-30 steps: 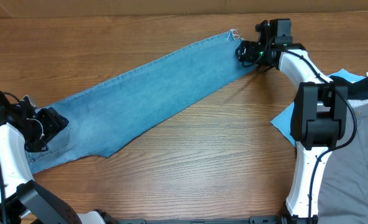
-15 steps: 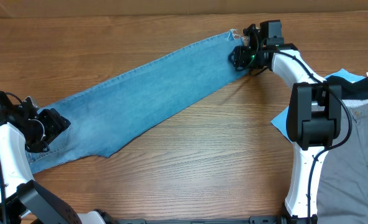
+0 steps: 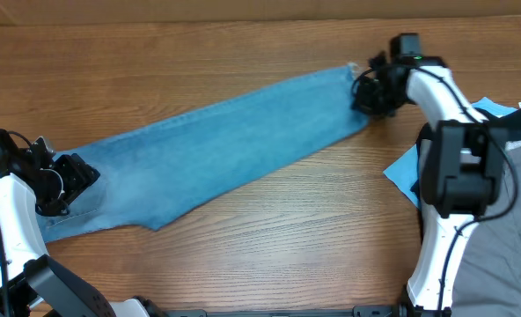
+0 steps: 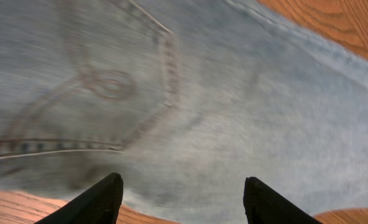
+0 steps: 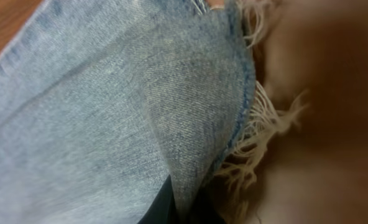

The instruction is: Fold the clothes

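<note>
The light-blue jeans (image 3: 234,145) lie flat in a long diagonal band, from the waist at the lower left to the ankle at the upper right. My right gripper (image 3: 363,91) is shut on the ankle end. In the right wrist view a fold of denim (image 5: 190,124) is pinched between its dark jaws (image 5: 183,208), with the frayed whitish hem (image 5: 262,124) beside it. My left gripper (image 3: 67,180) hangs open over the waist end. Its fingertips (image 4: 103,199) stand wide apart above the denim, near a back pocket's stitching (image 4: 109,84).
Grey-beige trousers (image 3: 498,238) lie at the right edge. A blue piece (image 3: 406,169) and a black garment (image 3: 520,123) lie near the right arm's base. Bare wooden table (image 3: 287,220) runs along the front of the jeans.
My right gripper has shut on the ankle hem and drawn it a little toward the front, shifting the leg. The left arm has stayed where it was, still open.
</note>
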Controlling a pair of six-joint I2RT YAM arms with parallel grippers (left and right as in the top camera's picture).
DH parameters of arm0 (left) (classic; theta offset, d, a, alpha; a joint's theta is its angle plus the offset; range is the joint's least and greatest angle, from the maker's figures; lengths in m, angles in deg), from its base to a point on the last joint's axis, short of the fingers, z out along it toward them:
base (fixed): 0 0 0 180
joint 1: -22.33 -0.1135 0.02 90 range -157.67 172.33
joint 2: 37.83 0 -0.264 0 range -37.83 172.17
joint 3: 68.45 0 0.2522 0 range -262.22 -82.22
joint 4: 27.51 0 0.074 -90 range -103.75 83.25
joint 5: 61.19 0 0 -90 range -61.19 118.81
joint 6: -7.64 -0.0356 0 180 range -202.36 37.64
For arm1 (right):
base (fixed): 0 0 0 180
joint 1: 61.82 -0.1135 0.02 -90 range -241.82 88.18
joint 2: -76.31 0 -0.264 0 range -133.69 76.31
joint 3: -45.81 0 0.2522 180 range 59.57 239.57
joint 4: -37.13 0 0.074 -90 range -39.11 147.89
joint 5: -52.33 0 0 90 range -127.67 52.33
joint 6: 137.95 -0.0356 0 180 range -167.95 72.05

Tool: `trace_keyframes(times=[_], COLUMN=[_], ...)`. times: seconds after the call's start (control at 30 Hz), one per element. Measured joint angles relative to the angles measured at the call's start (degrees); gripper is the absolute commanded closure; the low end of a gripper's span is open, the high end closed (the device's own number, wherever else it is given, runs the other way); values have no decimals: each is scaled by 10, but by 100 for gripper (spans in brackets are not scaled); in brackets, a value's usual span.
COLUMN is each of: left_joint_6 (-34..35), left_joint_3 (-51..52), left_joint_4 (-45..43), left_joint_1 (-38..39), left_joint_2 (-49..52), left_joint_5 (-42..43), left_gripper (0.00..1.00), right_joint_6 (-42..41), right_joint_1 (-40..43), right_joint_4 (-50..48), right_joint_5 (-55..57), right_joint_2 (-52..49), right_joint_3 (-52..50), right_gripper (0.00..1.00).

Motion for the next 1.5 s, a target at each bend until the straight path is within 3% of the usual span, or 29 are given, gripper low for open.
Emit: trace_keyframes(times=[0.03, 0.13, 0.2, 0.27, 0.5, 0.73, 0.87, 0.97, 1.03, 1.13, 1.27, 1.4, 1.5], left_joint_6=[0, 0, 0, 0, 0, -9, -11, -11, -13, -13, -15, -22, -25], left_joint_3=[0, 0, 0, 0, 0, 0, 0, 0, 0, 0, 0, 0, 0], left_joint_4=[-2, -9, -12, -14, -23, -23, -23, -23, -23, -23, -20, -18, -18], left_joint_1=[0, 0, 0, 0, 0, 0, 0, 0, 0, 0, 0, 0, 0], left_joint_2=[0, 0, 0, 0, 0, 0, 0, 0, 0, 0, 0, 0, 0], left_joint_5=[0, 0, 0, 0, 0, 0, 0, 0, 0, 0, 0, 0, 0], left_gripper=[35, 35, 34, 34, 33, 33, 33, 32, 32, 32, 32, 32, 32], right_joint_6=[-5, -32, -41, -43, -25, -8, -4, 0, 1, 2, 3, 6, 4], right_joint_1=[8, 31, 37, 38, 37, 37, 38, 37, 37, 37, 37, 37, 37], right_joint_4=[20, 113, 154, 146, 32, -21, -9, 0, -1, -1, -7, -7, 2], right_joint_5=[5, 40, 68, 89, 121, 151, 167, 167, 165, 165, 165, 159, 155], right_joint_2=[8, 34, 41, 41, 41, 41, 35, 22, 14, 11, 10, 4, 3], right_joint_3=[0, 1, 1, 1, 1, 0, 0, 0, -1, -2, -2, -2, -2], right_gripper=[96, 49, 37, 34, 38, 43, 57, 57, 46, 45, 62, 91, 96])
